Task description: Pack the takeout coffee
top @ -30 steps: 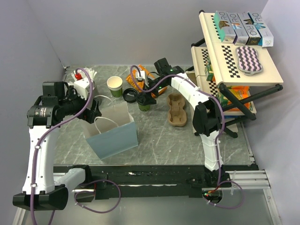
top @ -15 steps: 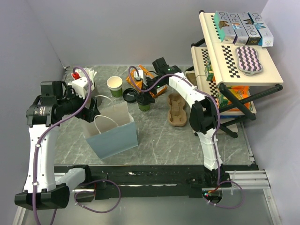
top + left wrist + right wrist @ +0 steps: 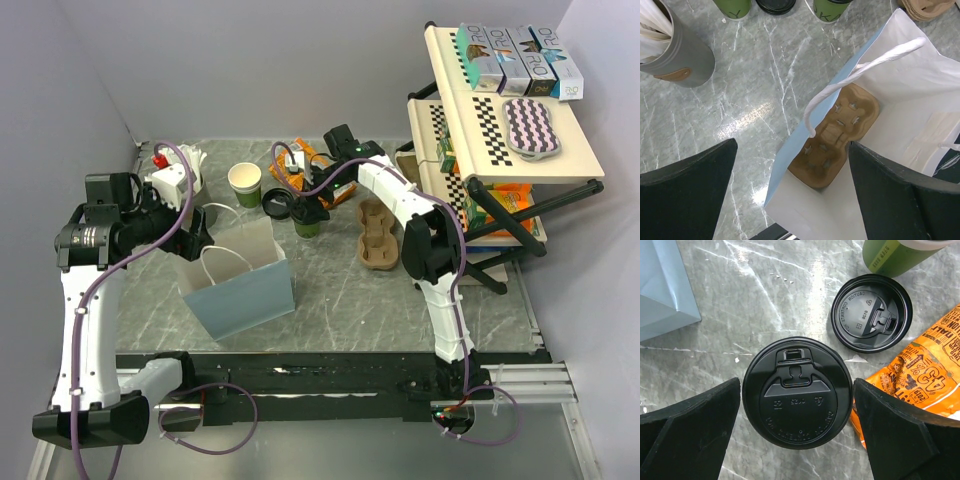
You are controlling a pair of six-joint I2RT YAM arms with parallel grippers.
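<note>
The takeout coffee (image 3: 308, 226), a green-banded cup with a black lid (image 3: 797, 392), stands on the marble table beside the blue paper bag (image 3: 240, 280). My right gripper (image 3: 311, 211) is open right above it, and in the right wrist view (image 3: 797, 390) one finger sits on each side of the lid. My left gripper (image 3: 198, 236) is open at the bag's left rim; the left wrist view (image 3: 792, 145) shows the jaws straddling the bag's wall. A brown cup carrier (image 3: 835, 135) lies inside the bag.
A lidless white-and-green cup (image 3: 244, 183) and a loose black lid (image 3: 871, 312) sit behind the coffee. An orange snack packet (image 3: 920, 375) lies behind it. A grey cup of sticks (image 3: 675, 55), a second carrier (image 3: 377, 235) and a rack (image 3: 500, 130) stand nearby.
My right arm has shifted slightly left, settling the gripper over the lidded cup. The left arm and the bag have barely moved.
</note>
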